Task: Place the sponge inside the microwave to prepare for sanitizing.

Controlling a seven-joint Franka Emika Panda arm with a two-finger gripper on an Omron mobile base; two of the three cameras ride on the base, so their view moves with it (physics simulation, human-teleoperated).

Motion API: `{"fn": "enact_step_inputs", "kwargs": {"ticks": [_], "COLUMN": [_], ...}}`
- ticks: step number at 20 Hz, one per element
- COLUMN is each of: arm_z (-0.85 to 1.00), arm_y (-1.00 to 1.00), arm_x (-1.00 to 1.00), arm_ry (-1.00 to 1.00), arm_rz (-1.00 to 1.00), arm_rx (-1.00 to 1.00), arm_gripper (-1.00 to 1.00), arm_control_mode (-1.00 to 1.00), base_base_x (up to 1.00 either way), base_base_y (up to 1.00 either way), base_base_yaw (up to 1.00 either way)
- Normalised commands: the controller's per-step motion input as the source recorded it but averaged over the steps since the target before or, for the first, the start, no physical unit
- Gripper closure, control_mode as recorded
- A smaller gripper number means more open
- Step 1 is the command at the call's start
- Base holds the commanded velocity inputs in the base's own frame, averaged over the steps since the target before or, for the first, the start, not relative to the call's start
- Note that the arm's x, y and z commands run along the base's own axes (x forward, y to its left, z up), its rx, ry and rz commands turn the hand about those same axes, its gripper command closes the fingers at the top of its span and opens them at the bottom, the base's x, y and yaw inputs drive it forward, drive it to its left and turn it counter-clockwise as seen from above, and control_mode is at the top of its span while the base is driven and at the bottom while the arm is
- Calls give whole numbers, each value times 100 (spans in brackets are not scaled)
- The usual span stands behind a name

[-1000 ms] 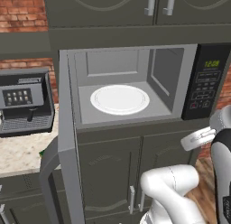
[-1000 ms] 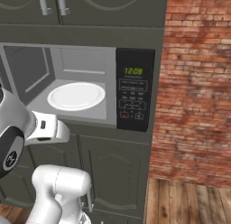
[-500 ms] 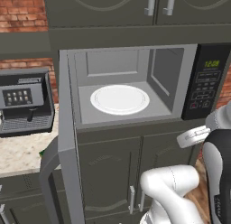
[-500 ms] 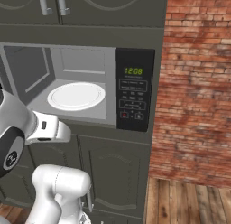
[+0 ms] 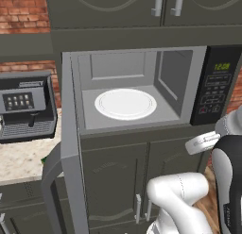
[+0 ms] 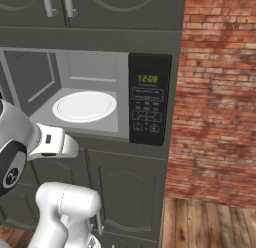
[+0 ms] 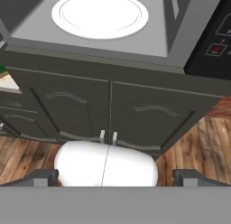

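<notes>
- The microwave [image 5: 137, 94] stood with its door [image 5: 71, 148] swung wide to the left, its cavity bare apart from the white round plate [image 5: 125, 104] on its floor.
- In the hand view the gripper [image 7: 115, 175] pointed down at the lower cabinet doors [image 7: 108, 112] under the microwave, with the plate near the top of that view.
- The two finger tips [image 7: 43, 175] sat far apart at the bottom corners, spread wide with nothing between them.
- The sponge [image 5: 43, 159] appeared to be a small green speck on the speckled counter [image 5: 23, 160], just left of the open door and below the coffee machine [image 5: 27, 105]; too little showed to be sure, or to read its long axis.
- In the hand view a green sliver [image 7: 2, 69] sat at the left edge, beside the counter's pale corner.
- Judged from that, the sponge lay well to the left of the fingers, with the door between them.
- The coming move would likely need a swing leftward around the door before any descent, and brushing the door edge looked the main risk.
</notes>
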Motion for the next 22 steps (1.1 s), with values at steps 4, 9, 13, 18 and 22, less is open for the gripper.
{"fn": "enact_step_inputs", "kwargs": {"ticks": [4,9,13,18,22], "arm_z": [0,0,0,0,0], "arm_y": [0,0,0,0,0], "arm_x": [0,0,0,0,0], "arm_ry": [0,0,0,0,0], "arm_rz": [0,0,0,0,0], "arm_rx": [0,0,0,0,0], "arm_gripper": [-100,-100,-100,-100,-100], "arm_control_mode": [-100,-100,-100,-100,-100], "base_base_x": [0,0,0,0,0], "base_base_y": [0,0,0,0,0], "base_base_yaw": [0,0,0,0,0]}}
